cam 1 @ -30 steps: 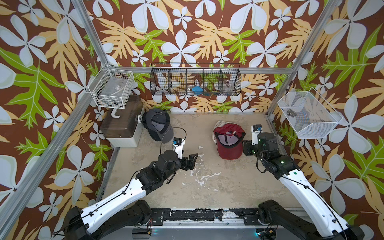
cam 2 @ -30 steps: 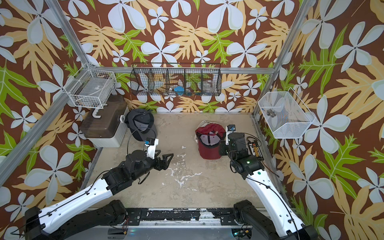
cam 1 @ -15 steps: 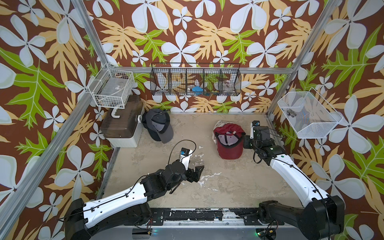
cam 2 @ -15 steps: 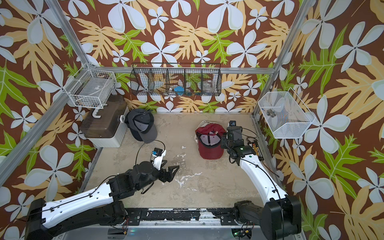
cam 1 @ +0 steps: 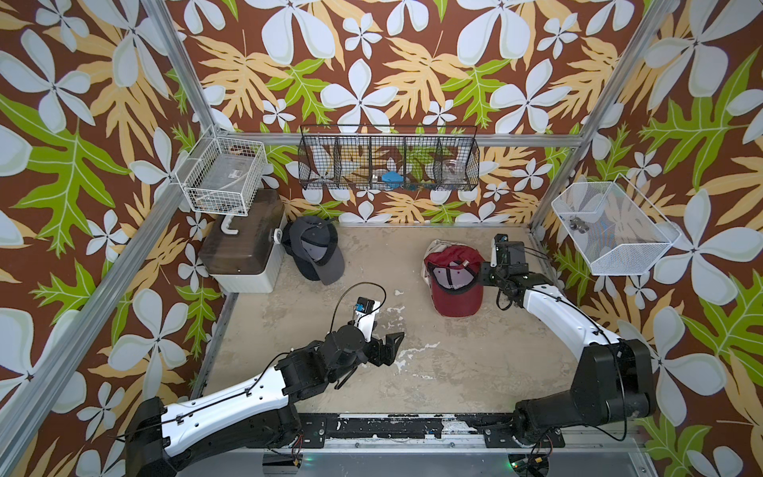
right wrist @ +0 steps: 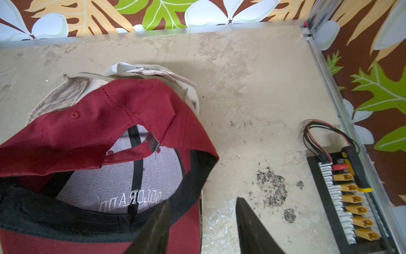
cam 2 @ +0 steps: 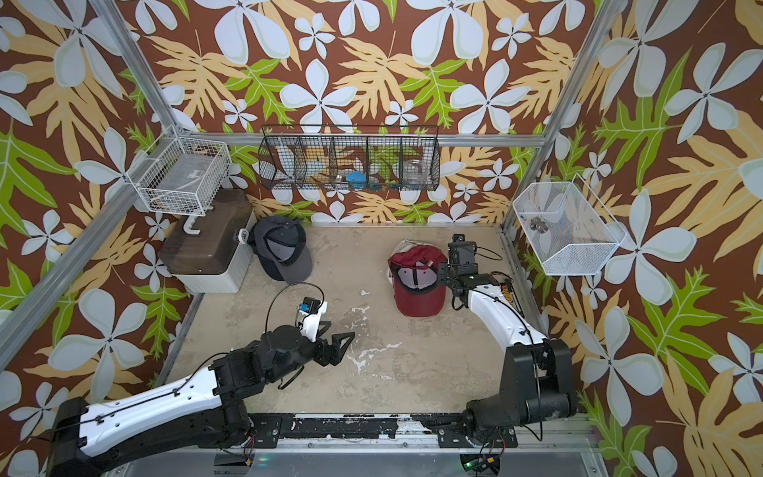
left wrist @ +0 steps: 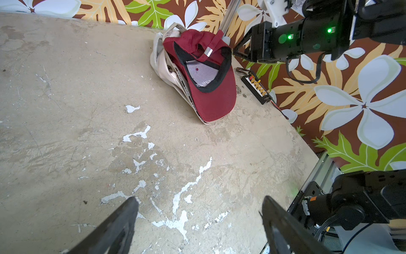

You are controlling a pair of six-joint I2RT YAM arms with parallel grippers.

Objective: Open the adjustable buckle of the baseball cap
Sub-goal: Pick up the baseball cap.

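The red cap (cam 1: pixel 456 289) lies upside down on the worktop (cam 1: pixel 454 371), its grey lining facing up, and it rests on top of a pale cap (right wrist: pixel 66 96) whose edge pokes out from under it. Across the red cap's back opening runs its red strap (right wrist: pixel 125 155), ending in a small silver buckle (right wrist: pixel 153 140); whether the buckle is fastened or loose cannot be told.

The right tool (right wrist: pixel 203 201) sits just beside the red cap on its right side. Its fingers are partly apart with bare worktop showing between them and nothing gripped. One finger overlaps the cap's black inner band in the wrist view, though contact is unclear.

The left tool (cam 1: pixel 394 349) hovers over the worktop well apart from the red cap, spread wide and empty.

A dark cap (cam 1: pixel 316 252) lies well apart from the red cap, beyond the left tool. A black connector board (right wrist: pixel 347 198) lies near the red cap, past the right tool.
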